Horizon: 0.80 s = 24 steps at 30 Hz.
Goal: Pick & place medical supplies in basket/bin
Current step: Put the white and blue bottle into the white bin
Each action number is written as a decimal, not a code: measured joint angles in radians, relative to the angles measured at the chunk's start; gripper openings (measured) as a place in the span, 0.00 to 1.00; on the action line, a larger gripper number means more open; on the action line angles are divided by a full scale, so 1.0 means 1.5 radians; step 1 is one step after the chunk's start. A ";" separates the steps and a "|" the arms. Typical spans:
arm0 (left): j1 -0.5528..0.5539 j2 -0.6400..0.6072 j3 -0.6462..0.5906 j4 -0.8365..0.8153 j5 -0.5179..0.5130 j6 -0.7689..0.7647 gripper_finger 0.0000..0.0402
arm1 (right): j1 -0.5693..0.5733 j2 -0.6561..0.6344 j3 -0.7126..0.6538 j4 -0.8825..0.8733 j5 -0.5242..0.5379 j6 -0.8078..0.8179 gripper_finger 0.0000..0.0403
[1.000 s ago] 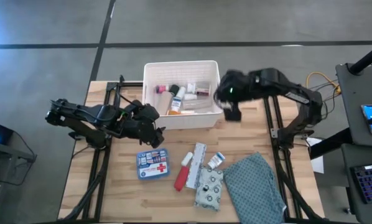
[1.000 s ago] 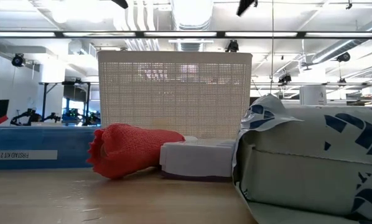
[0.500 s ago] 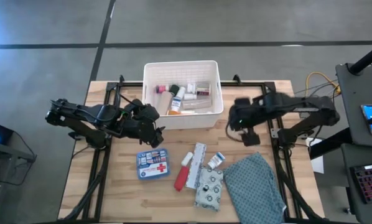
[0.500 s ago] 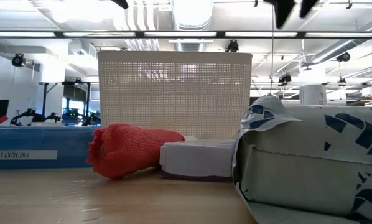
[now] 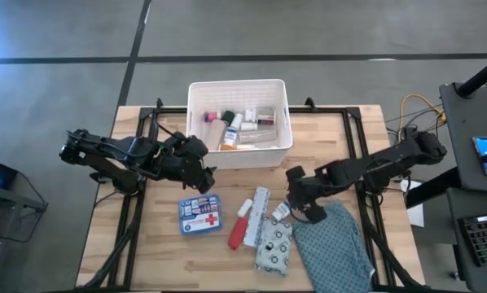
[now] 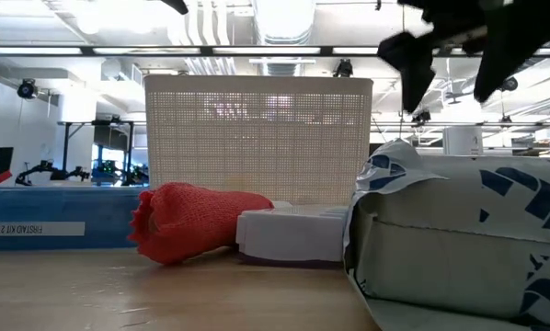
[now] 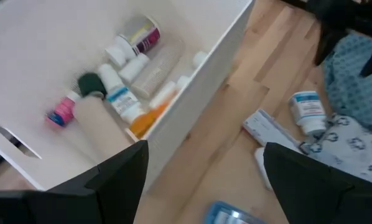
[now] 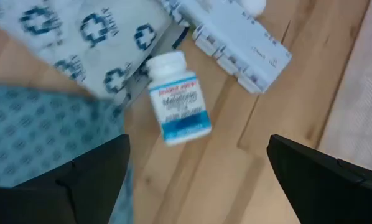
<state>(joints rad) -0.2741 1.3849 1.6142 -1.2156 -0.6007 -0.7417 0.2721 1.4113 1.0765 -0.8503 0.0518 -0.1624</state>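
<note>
White pill bottle [image 8: 178, 96] lies on the table below the spread fingers of the right claw [image 5: 299, 202], untouched.

Pill bottle [image 8: 176, 102] label blurred, perhaps unreadable, first-aid box [image 7: 232, 213] cut off by the edge

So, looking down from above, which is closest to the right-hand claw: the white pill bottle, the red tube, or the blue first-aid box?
From the right gripper:
1. White pill bottle, just beside it.
2. Red tube, farther toward the table's middle.
3. Blue first-aid box, farthest, near the left arm.
</note>
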 joint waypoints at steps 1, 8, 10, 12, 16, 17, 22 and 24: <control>0.000 0.000 0.000 0.000 0.007 -0.013 0.73 | 0.004 0.000 -0.018 0.029 0.001 0.003 0.91; -0.005 0.002 -0.003 0.000 0.016 -0.076 0.73 | 0.025 0.001 -0.120 0.188 0.000 -0.006 0.92; -0.005 0.002 -0.009 0.000 0.017 -0.069 0.73 | 0.025 0.003 -0.140 0.230 0.003 -0.024 0.92; -0.005 0.002 -0.019 -0.001 0.017 -0.050 0.73 | 0.025 0.004 -0.157 0.282 0.002 -0.037 0.92; -0.005 0.001 -0.042 -0.006 0.029 -0.018 0.73 | 0.025 0.017 -0.186 0.360 0.002 -0.024 0.92; -0.005 0.001 -0.047 -0.012 0.042 -0.015 0.73 | 0.025 0.023 -0.189 0.368 0.002 -0.024 0.92; -0.014 0.001 -0.082 -0.030 0.075 -0.013 0.73 | 0.025 0.071 -0.193 0.370 0.029 -0.035 0.92; -0.018 -0.004 -0.100 -0.029 0.076 -0.008 0.73 | 0.025 0.095 -0.192 0.377 0.036 -0.033 0.92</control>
<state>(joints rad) -0.3016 1.3786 1.4649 -1.2594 -0.4867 -0.7535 0.3093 1.5534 0.7884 -0.2854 0.1051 -0.2123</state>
